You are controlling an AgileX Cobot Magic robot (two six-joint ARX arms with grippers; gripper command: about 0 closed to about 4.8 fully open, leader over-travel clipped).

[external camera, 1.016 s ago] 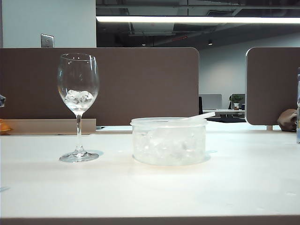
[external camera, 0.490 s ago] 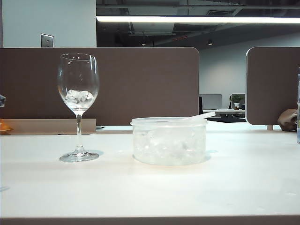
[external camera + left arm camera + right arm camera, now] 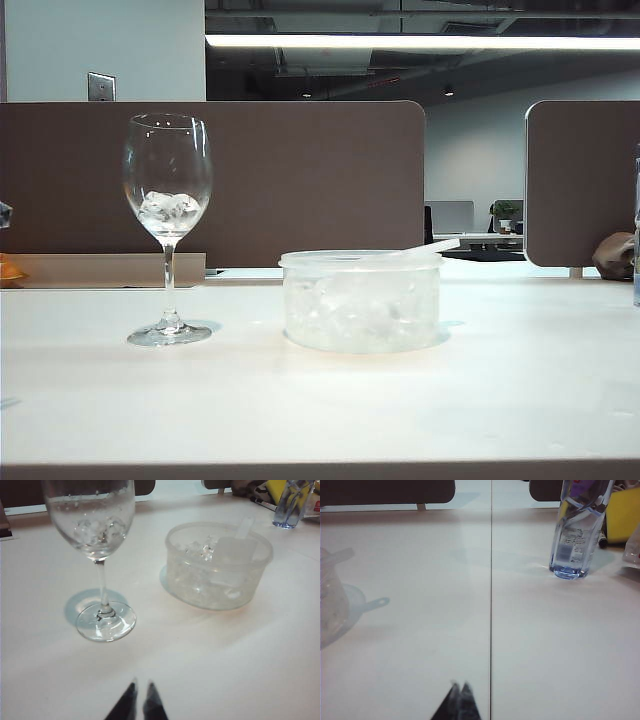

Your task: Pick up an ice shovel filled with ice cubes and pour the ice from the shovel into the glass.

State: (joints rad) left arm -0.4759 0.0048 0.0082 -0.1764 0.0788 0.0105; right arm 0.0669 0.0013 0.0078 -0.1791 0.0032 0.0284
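Note:
The glass (image 3: 167, 180) stands upright at the left of the table, with a few ice cubes (image 3: 168, 207) in its bowl. The ice shovel (image 3: 430, 247) rests in the round plastic tub (image 3: 361, 300) of ice at the middle, its handle sticking out over the right rim. In the left wrist view the glass (image 3: 95, 520) and the ice shovel (image 3: 235, 545) lie well ahead of my left gripper (image 3: 141, 685), which is shut and empty. My right gripper (image 3: 460, 685) is shut and empty over bare table, with the tub's edge (image 3: 330, 605) far off to one side. Only the tip of my left gripper shows in the exterior view, at the left edge.
A clear water bottle (image 3: 577, 530) stands on the table beyond the right gripper, to the right of the tub; it also shows as the bottle (image 3: 290, 505) in the left wrist view. Brown partition panels (image 3: 300, 180) close off the table's far edge. A dark seam (image 3: 491, 605) runs across the tabletop.

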